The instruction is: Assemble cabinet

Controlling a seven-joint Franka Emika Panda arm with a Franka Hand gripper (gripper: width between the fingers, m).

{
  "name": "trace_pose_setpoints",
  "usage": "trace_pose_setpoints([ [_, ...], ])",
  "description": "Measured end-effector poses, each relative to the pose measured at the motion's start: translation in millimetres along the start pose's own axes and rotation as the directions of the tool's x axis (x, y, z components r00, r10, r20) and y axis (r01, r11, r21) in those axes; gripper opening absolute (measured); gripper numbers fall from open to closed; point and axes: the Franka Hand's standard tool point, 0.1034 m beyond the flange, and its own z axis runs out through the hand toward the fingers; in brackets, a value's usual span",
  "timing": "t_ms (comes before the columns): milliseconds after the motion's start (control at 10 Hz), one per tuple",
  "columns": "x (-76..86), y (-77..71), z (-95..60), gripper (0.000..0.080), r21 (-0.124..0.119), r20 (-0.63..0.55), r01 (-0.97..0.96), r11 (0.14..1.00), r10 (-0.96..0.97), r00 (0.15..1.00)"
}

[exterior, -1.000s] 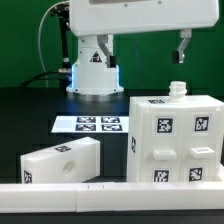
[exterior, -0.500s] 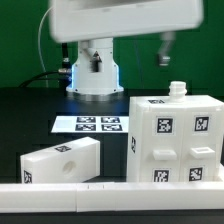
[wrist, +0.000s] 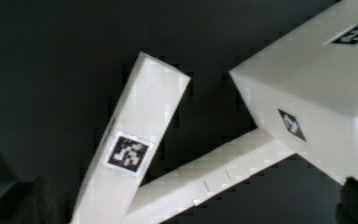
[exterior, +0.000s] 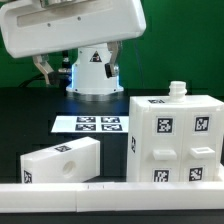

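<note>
Surface (exterior: 25, 125): black and matte, in front of a green backdrop; it carries every part.
Cabinet body (exterior: 172, 140): tall white box at the exterior view's right. It stands upright with tags on its front and top and a short round peg (exterior: 177, 90) on top.
Loose cabinet part (exterior: 60, 163): low white block at the exterior view's left. It stands on its long narrow edge just behind the rail (exterior: 60, 197), near the cabinet body but not touching it.
Marker board (exterior: 88, 124): flat on the surface, between the robot base (exterior: 92, 72) and the two cabinet pieces.
Hand (wrist: 185, 198): held high above the surface toward the exterior view's left, in front of the robot base. Its fingers (exterior: 42, 68) are spread wide with nothing between them.
Key relation: the loose cabinet part lies below the hand and nearer the rail; the cabinet body is off to the exterior view's right.
Long axis: the loose cabinet part runs roughly along the rail, slightly skewed to it. The long tagged strip in the wrist view is probably this part, though the steep angle leaves that uncertain.
Next move (judgement): a descent onto the loose cabinet part, with the fingers set across its short width.
</note>
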Motion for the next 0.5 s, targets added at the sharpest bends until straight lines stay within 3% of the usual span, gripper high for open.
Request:
trace_pose_setpoints([
  [100, 1.3, 6.2, 4.1, 0.0796, 0.011, 0.012, -0.028, 1.0, 0.027, 1.0],
  [200, 12.7, 26.2, 14.3, 0.0796, 0.03, 0.042, -0.102, 0.994, 0.101, 0.994],
  [300, 27.6, 40.6, 22.0, 0.0796, 0.033, 0.071, -0.132, 0.991, 0.129, 0.989],
  [400, 43.3, 44.2, 25.5, 0.0796, 0.032, 0.058, -0.108, 0.994, 0.106, 0.993],
  [500, 45.1, 44.2, 27.0, 0.0796, 0.031, 0.056, -0.093, 0.995, 0.091, 0.994],
])
